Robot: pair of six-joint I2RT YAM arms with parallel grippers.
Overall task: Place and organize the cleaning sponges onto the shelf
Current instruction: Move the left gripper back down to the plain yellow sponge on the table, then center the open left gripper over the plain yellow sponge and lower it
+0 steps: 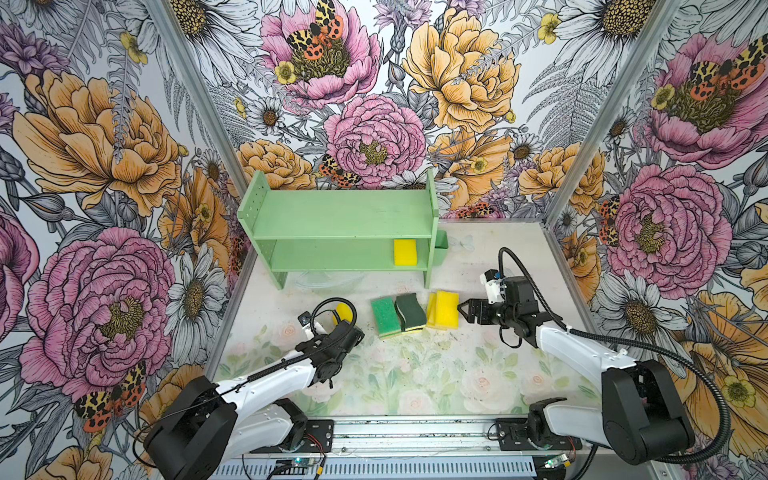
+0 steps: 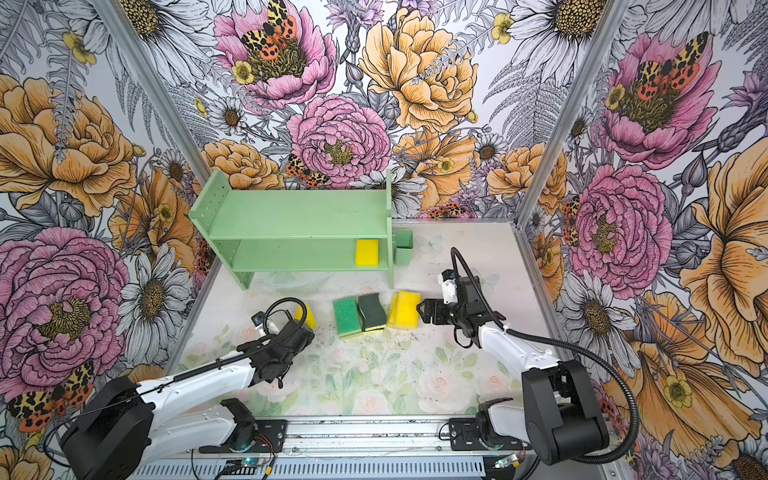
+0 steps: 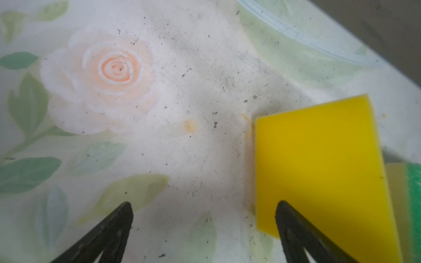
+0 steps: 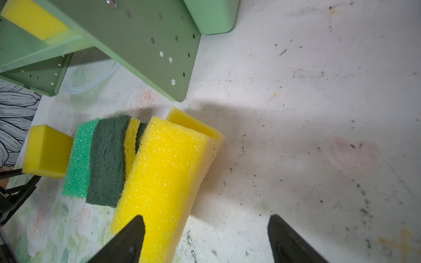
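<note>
The shelf [image 1: 340, 224] stands at the back of the table with one yellow sponge [image 1: 405, 252] on its lower tier, at the right end. In front of it, a bright-green sponge [image 1: 384, 316], a dark-green wavy sponge [image 1: 410, 311] and two stacked yellow sponges [image 1: 448, 308] lie side by side. Another yellow sponge [image 1: 343, 312] lies to their left, partly hidden by the left arm. My left gripper [image 3: 205, 206] is open beside that sponge [image 3: 319, 164]. My right gripper [image 1: 464, 313] is open at the right edge of the top yellow sponge [image 4: 164, 173], holding nothing.
A small green cup [image 1: 440, 247] hangs on the shelf's right panel. A faint clear round object [image 1: 328, 280] lies under the shelf. Flowered walls close in on the left, back and right. A metal rail [image 1: 415, 436] with both arm bases runs along the front.
</note>
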